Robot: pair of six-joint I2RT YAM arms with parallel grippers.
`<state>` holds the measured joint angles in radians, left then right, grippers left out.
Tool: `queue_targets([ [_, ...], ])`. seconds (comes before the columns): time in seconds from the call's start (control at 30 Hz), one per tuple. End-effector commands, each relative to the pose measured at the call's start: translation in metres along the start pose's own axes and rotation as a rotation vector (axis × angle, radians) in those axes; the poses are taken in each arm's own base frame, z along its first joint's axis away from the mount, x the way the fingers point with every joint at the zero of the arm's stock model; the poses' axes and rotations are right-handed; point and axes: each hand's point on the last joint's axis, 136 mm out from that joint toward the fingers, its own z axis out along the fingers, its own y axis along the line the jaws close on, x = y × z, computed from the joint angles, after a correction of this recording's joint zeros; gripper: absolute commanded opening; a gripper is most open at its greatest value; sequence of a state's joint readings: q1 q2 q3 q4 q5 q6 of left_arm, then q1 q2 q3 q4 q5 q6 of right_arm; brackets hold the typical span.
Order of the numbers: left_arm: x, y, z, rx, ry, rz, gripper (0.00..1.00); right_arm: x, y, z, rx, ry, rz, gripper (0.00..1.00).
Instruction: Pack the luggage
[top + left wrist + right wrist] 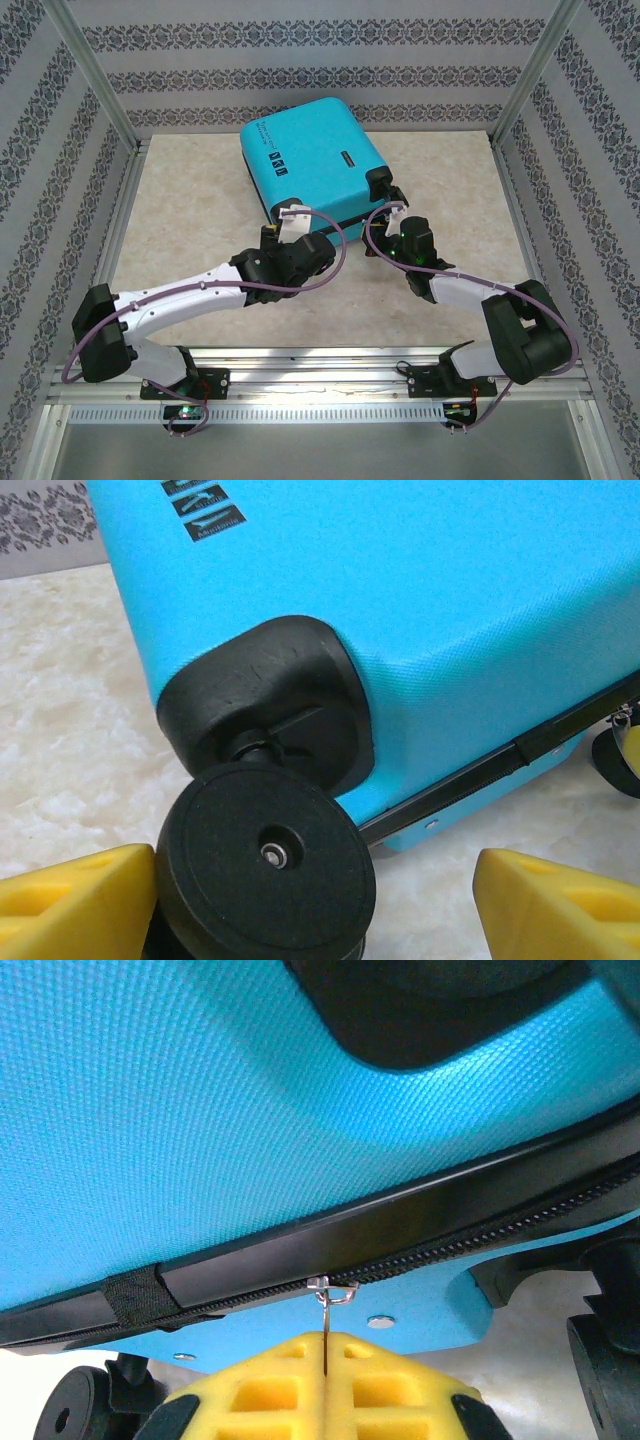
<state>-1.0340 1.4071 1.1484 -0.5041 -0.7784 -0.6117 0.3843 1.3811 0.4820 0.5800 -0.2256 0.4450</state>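
Fingers (70,905) of yellow foam on the left gripper (287,222) stand wide apart and released, holding nothing. Between them sits a round black plastic caster wheel (265,858), nearer the left finger than the right. That wheel hangs under a rounded black corner housing (265,695) at the near-left corner of the luggage (310,160), a small turquoise hard-shell suitcase with dark printed text (215,520) on its shell. The suitcase lies flat, its two halves together, on the pale beige stone-patterned table (180,210), toward the far middle and a little askew to the table edges. Along its near side a black zipper (480,1242) runs beneath a black trim strip (300,1245). At the near-right corner the right gripper (326,1360) is clenched, its yellow pads pressed together on the thin silver metal zipper pull (330,1295), which hangs from the zipper into the seam between them.
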Motion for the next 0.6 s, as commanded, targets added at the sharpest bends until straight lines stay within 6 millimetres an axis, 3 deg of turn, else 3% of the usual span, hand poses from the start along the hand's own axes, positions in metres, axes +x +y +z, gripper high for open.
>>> queue_targets([
  [0.0, -0.014, 0.009, -0.018, -0.016, -0.028, -0.017, 0.82, 0.006, 0.021, -0.003, -0.087, 0.018, -0.026, 0.0],
  [0.57, -0.002, 0.002, -0.004, -0.019, 0.014, 0.017, 0.86, 0.004, 0.022, -0.004, -0.091, 0.016, -0.027, 0.0],
])
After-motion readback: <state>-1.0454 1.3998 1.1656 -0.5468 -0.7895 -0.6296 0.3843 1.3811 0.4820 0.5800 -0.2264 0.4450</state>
